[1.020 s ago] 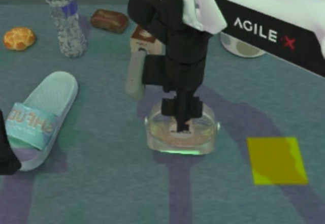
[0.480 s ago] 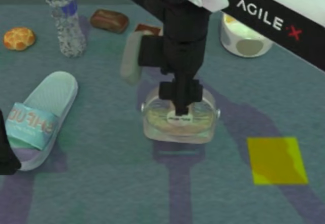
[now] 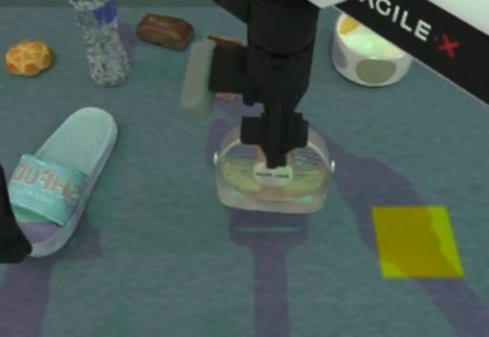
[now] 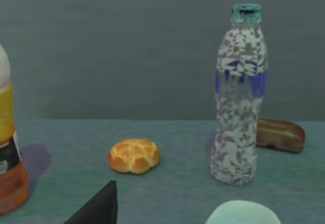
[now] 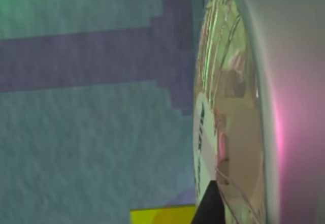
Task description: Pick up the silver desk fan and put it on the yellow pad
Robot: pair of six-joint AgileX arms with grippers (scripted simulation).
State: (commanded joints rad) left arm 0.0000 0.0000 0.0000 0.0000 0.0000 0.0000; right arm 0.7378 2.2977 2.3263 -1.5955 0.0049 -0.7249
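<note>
Right gripper (image 3: 273, 170) pinching the silver desk fan (image 3: 272, 178), lifted clear of the table, well left of the yellow pad (image 3: 416, 241); left arm parked.

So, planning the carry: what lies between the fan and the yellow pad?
Top view: only bare table between the silver desk fan and the yellow pad.

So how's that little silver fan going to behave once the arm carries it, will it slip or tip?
The silver desk fan looks rigid, with a smooth, shiny rim, so it may slip. The right gripper sits over its middle, so swinging seems unlikely. Its squarish base should stand steadily on the yellow pad, though the round head could make it top-heavy.
</note>
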